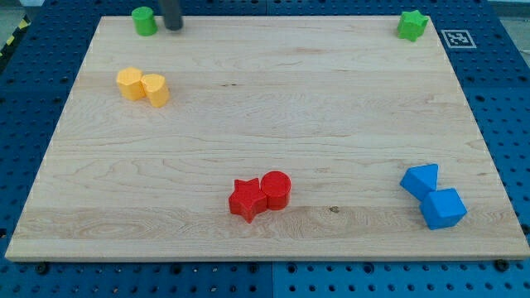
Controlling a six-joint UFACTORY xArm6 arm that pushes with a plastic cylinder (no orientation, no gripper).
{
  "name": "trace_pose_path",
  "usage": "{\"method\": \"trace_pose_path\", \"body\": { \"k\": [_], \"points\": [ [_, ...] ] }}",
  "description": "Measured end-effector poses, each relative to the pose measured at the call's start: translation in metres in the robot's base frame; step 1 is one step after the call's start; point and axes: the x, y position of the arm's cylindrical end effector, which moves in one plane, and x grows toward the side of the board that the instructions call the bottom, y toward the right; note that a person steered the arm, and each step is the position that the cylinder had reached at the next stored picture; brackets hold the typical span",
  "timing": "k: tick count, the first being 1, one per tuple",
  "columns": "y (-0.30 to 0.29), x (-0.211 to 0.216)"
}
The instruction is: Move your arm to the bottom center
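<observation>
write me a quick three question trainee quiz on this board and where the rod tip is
1. True or false: my tip sits at the view's top, just right of the green cylinder.
2. Which pair lies nearest the bottom centre of the board?
A. the yellow blocks
B. the red star and red cylinder
C. the blue blocks
3. Fill in: the green star sits in the view's top ____ corner.

Key: 1 true; 2 B; 3 right.
</observation>
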Motion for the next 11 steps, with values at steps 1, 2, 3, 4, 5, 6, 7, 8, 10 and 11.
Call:
{"method": "trace_pose_path", "body": {
  "k": [1,2,3,4,5,6,7,8,10,11],
  "points": [
    [0.064,0.003],
    [0.075,0.005],
    [0.075,0.005],
    [0.077,0.042],
    [0.082,0.127],
    [0.087,0.205],
    [0.064,0.266],
    [0.015,0.326],
    [0.075,0.401],
    [0.099,0.372]
  ]
}}
